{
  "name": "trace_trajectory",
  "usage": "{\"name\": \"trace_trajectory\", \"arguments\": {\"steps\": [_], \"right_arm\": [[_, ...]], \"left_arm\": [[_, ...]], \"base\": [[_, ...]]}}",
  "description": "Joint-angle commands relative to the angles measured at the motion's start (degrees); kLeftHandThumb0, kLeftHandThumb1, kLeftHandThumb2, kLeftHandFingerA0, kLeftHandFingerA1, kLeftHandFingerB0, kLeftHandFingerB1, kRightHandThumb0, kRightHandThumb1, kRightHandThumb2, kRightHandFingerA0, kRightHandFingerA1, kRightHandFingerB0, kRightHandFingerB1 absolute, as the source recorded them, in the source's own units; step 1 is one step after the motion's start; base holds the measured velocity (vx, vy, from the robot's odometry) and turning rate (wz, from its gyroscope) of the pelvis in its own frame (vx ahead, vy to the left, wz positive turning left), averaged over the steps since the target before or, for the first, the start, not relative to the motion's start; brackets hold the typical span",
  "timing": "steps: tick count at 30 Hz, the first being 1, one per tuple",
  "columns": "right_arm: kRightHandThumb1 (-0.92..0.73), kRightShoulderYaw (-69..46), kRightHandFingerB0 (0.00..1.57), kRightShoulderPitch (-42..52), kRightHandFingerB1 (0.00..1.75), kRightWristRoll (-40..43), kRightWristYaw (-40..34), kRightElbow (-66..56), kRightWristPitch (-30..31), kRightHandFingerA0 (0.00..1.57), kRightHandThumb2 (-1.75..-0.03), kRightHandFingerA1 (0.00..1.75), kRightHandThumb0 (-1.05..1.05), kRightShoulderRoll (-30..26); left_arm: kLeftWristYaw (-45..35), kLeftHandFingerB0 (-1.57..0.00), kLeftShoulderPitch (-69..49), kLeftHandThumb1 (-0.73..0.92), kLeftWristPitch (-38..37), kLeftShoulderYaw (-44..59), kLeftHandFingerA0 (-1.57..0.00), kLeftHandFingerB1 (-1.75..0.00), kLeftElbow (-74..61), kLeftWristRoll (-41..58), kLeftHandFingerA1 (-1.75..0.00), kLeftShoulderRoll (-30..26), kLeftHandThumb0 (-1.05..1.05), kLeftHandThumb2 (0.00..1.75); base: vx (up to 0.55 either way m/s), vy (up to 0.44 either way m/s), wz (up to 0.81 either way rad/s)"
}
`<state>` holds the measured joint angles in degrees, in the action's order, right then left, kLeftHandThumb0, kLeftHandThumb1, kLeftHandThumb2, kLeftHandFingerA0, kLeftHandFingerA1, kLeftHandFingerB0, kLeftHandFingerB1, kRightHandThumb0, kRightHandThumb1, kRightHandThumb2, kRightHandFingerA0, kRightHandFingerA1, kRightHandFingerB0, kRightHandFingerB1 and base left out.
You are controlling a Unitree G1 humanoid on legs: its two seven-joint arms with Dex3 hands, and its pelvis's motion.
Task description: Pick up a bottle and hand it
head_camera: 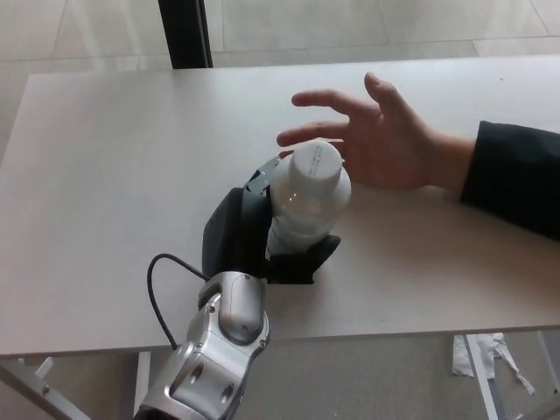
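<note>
One robot arm (214, 350) enters from the bottom of the frame, left of centre, its silver forearm and wrist rising toward the middle of the picture with a thin black cable (157, 293) looping off its left side. At its end, the black left hand (254, 232) is clenched around a bottle (306, 197), a thumb or finger showing at the lower right of the bottle and the palm wrapping its left side. The bottle is white or clear with a white cap, and its long axis stands nearly upright, cap pointing up toward the camera and leaning slightly to the upper right of the frame. What is inside it cannot be told. It sits just above the pale table (105, 175), near the centre of the picture. Just beyond the cap, a person's hand (376, 136) reaches in from the right edge, palm open and fingers spread toward the left, fingertips close to the cap; whether they touch it cannot be told. A dark sleeve (516, 175) covers the wrist at right. Farther back, at the top, a dark post (185, 33) stands against a light floor.
</note>
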<state>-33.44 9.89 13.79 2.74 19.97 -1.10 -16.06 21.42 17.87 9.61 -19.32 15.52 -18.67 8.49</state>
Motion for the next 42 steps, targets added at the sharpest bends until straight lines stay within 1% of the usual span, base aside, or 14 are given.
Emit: {"name": "trace_trajectory", "arguments": {"steps": [1,6,8,21,22,23,31,34,35,36,38,39,40,42], "right_arm": [[-0.72,0.3,0.36,-0.75,0.49,-0.35,-0.9,0.17,0.32,0.37,-0.62,0.6,-0.48,-1.19],[-0.49,0.91,0.3,-1.32,0.6,-1.15,-1.22,1.17,-0.12,0.36,-0.98,0.66,-0.48,-1.66],[-0.69,0.92,0.37,-1.69,0.55,-0.88,-1.17,1.59,0.08,0.35,-0.64,0.64,-0.48,-1.69],[-0.69,2.41,0.41,-3.36,0.52,-0.54,-0.78,2.48,0.12,0.43,-0.6,0.64,-0.5,-0.85],[-0.5,2.62,0.37,-2.95,0.6,-0.51,-0.95,1.19,0.8,0.44,-0.92,0.68,-0.53,-0.58],[-0.68,2.84,0.41,-2.71,0.51,-0.37,-0.83,0.38,1.11,0.41,-0.6,0.65,-0.5,-0.4],[-0.66,3.76,0.42,-2.25,0.5,0.01,-0.93,-0.7,1.58,0.41,-0.6,0.64,-0.53,0.2],[-0.66,3.79,0.42,-2.66,0.48,0.44,-0.58,-0.41,1.75,0.41,-0.59,0.63,-0.51,0.29],[-0.66,3.75,0.42,-2.53,0.48,0.61,-0.77,-1.01,2.28,0.41,-0.59,0.63,-0.52,0.46],[-0.5,4.08,0.33,-2.64,0.56,-0.2,-1.49,-0.72,2.37,0.47,-0.92,0.67,-0.53,0.44],[-0.51,4.41,0.32,-2.73,0.55,-0.93,-1.1,0.6,0.72,0.56,-0.91,0.7,-0.53,0.11],[-0.68,4.49,0.36,-2.99,0.43,-1.1,-0.54,1.89,-0.56,0.61,-0.59,0.66,-0.51,-0.23],[-0.69,4.35,0.38,-3.03,0.44,-0.62,-0.06,2.0,-0.77,0.4,-0.59,0.65,-0.5,-0.16],[-0.68,4.7,0.36,-2.14,0.48,-0.49,0.87,0.51,-0.2,0.51,-0.6,0.71,-0.56,-0.46]], "left_arm": [[-1.85,-0.7,4.35,0.52,-1.07,2.51,-0.92,-1.75,-0.32,1.37,-1.75,1.29,-0.13,1.28],[-4.05,-0.75,10.31,0.47,3.22,2.51,-0.88,-1.65,2.0,-0.26,-1.75,0.96,0.0,1.3],[-5.91,-0.78,12.48,0.51,5.6,2.41,-0.86,-1.59,2.82,-0.04,-1.75,0.97,-0.03,1.21],[-7.46,-0.71,20.87,0.66,4.89,3.41,-0.9,-1.47,16.88,0.21,-1.75,0.62,-0.09,0.93],[-7.12,-0.74,21.4,0.63,4.98,3.57,-0.8,-1.49,18.08,0.02,-1.72,0.52,-0.14,0.98],[-6.6,-0.73,22.34,0.65,4.7,3.96,-0.87,-1.47,19.78,0.0,-1.75,0.35,-0.08,0.98],[-2.24,-0.69,33.02,0.74,4.15,6.77,-0.77,-1.46,31.01,-0.32,-1.7,0.54,-0.17,0.8],[-0.04,-0.74,37.62,0.76,3.09,6.45,-0.78,-0.86,34.46,-1.39,-1.5,0.42,-0.26,0.69],[0.1,-0.71,39.46,0.78,3.23,6.95,-0.76,-0.94,35.65,-0.91,-1.57,0.71,-0.26,0.7],[0.52,-0.77,42.31,0.73,3.9,7.27,-0.8,-0.79,37.22,-0.81,-1.41,1.09,-0.25,0.65],[1.21,-0.76,44.95,0.71,4.68,7.7,-0.87,-0.72,38.78,-0.64,-1.34,1.66,-0.27,0.64],[1.67,-0.75,46.55,0.7,5.16,8.12,-0.85,-0.68,39.3,-0.38,-1.36,2.17,-0.28,0.63],[1.91,-0.74,47.35,0.72,5.04,8.46,-0.84,-0.77,39.84,-0.12,-1.53,2.44,-0.27,0.64],[2.17,-0.67,49.92,0.72,4.17,9.19,-0.8,-0.63,40.85,0.5,-1.25,3.48,-0.25,0.66]], "base": [[0.0,0.0,0.0],[0.0,0.0,0.0],[0.0,0.0,0.0],[0.0,0.0,0.0],[0.0,0.0,0.0],[0.0,0.0,0.0],[0.0,0.0,0.0],[0.0,0.0,0.0],[0.0,0.0,0.0],[0.0,0.0,0.0],[0.0,0.0,0.0],[0.0,0.0,0.0],[0.0,0.0,0.0],[0.0,0.0,0.0]]}}
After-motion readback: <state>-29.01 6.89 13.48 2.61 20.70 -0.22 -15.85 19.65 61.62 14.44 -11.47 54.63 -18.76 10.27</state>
